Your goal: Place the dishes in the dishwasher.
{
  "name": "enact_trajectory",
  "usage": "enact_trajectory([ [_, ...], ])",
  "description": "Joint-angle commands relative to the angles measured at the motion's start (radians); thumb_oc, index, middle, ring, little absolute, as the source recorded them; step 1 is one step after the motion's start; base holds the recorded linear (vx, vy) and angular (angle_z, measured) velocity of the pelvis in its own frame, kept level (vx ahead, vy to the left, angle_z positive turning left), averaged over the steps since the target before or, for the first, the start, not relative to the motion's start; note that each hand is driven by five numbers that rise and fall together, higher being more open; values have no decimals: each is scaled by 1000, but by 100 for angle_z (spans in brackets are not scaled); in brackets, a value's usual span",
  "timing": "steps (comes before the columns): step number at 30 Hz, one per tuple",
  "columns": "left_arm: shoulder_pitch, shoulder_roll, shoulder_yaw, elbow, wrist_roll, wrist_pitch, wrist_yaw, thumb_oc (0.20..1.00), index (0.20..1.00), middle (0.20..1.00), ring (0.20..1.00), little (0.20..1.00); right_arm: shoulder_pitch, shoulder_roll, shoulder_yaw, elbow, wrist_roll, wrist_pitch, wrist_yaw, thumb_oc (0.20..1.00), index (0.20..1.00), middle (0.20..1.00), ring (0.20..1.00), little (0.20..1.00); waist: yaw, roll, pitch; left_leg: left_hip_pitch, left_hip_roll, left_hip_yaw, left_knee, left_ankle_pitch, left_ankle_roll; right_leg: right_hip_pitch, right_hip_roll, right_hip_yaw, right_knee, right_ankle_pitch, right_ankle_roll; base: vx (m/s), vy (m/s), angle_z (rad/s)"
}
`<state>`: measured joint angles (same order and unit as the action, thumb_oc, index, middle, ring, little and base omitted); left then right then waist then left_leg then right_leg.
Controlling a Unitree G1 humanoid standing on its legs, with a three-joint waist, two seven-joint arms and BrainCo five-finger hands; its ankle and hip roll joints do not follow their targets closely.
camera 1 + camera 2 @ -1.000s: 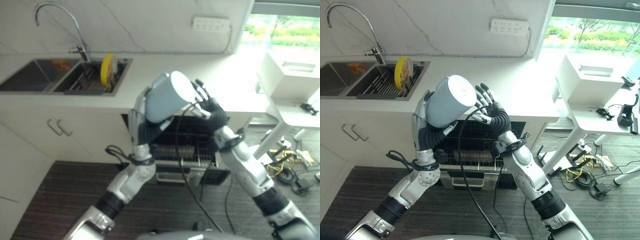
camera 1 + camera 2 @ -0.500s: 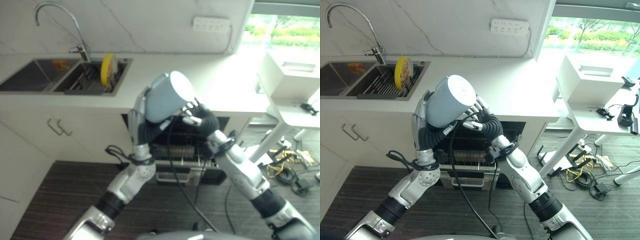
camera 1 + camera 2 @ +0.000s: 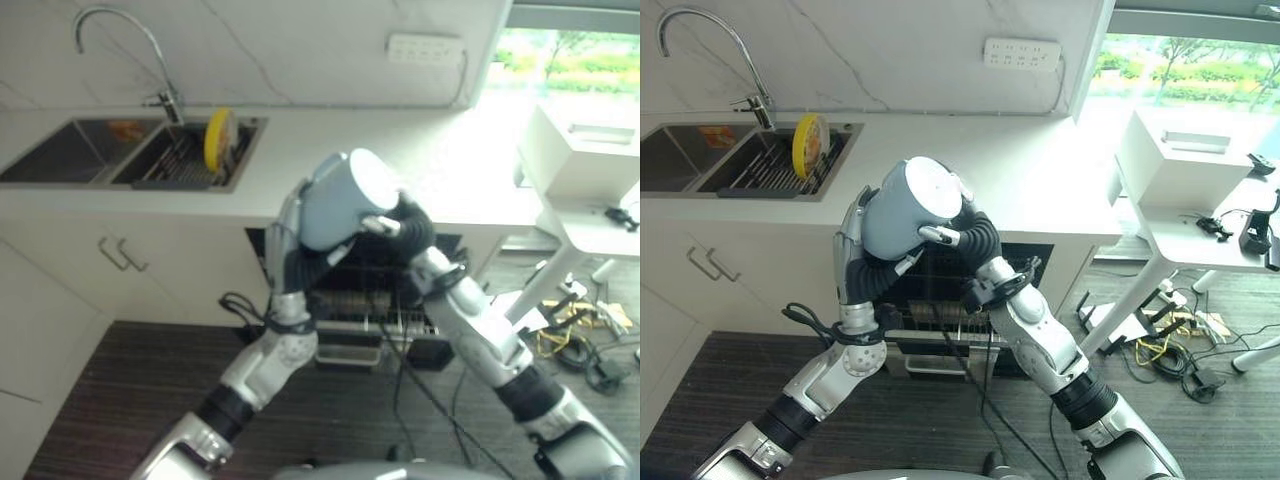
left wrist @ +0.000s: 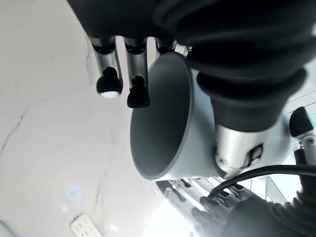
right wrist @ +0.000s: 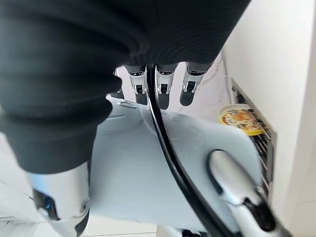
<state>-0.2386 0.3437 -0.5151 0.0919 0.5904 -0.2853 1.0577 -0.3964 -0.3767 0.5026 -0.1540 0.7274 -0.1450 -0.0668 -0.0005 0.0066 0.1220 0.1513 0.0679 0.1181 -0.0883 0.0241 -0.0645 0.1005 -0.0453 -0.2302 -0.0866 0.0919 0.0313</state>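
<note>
Pale-blue smooth cylindrical cup (image 3: 905,207) gripped by the left ribbed-cuffed robot hand.

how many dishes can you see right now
2: a pale blue cup held in the left hand, and a yellow plate upright in the sink rack. More may be hidden.

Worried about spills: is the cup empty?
Empty: the left wrist view looks into the tipped cup and shows bare inner wall.
</note>
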Motion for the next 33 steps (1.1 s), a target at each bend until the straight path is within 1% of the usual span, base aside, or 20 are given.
enact_trajectory([
  [1,-109,8,-62,44,13,-33,21,200,200,200,200,200,-119,61,-13,-26,13,-74,-21,1000,1000,1000,1000,1000,30,-49,-2,-2,6,-10,31,-115,28,44,-108,46,81,-150,109,0,0,0],
  [8,-117,14,-98,53,57,-26,37,200,200,200,200,200,-143,76,5,-7,39,-79,-25,1000,1000,1000,1000,1000,38,-47,-4,0,4,-12,21,-113,30,47,-111,41,76,-148,110,0,0,0],
  [15,-125,18,-124,59,67,-20,40,200,200,200,200,200,-171,88,22,14,72,-55,-33,1000,1000,1000,1000,1000,49,-47,-3,-3,1,-17,17,-111,31,48,-115,29,75,-147,112,-2,1,8],
  [18,-125,21,-126,58,67,-18,34,200,200,200,200,200,-166,94,28,26,82,-48,-17,1000,1000,1000,1000,1000,52,-48,-2,-4,1,-19,17,-110,32,48,-116,27,76,-147,112,0,-3,2],
  [28,-131,19,-135,63,73,-28,33,200,200,200,200,200,-168,111,63,47,68,-24,1,1000,1000,1000,1000,1000,59,-49,2,-6,-1,-24,20,-110,34,47,-116,25,79,-149,110,0,0,0],
  [33,-130,20,-144,62,88,-17,38,200,200,200,200,200,-169,107,74,53,66,-13,14,1000,1000,1000,1000,1000,58,-50,4,-7,1,-25,24,-111,34,46,-115,26,83,-151,110,0,0,0],
])
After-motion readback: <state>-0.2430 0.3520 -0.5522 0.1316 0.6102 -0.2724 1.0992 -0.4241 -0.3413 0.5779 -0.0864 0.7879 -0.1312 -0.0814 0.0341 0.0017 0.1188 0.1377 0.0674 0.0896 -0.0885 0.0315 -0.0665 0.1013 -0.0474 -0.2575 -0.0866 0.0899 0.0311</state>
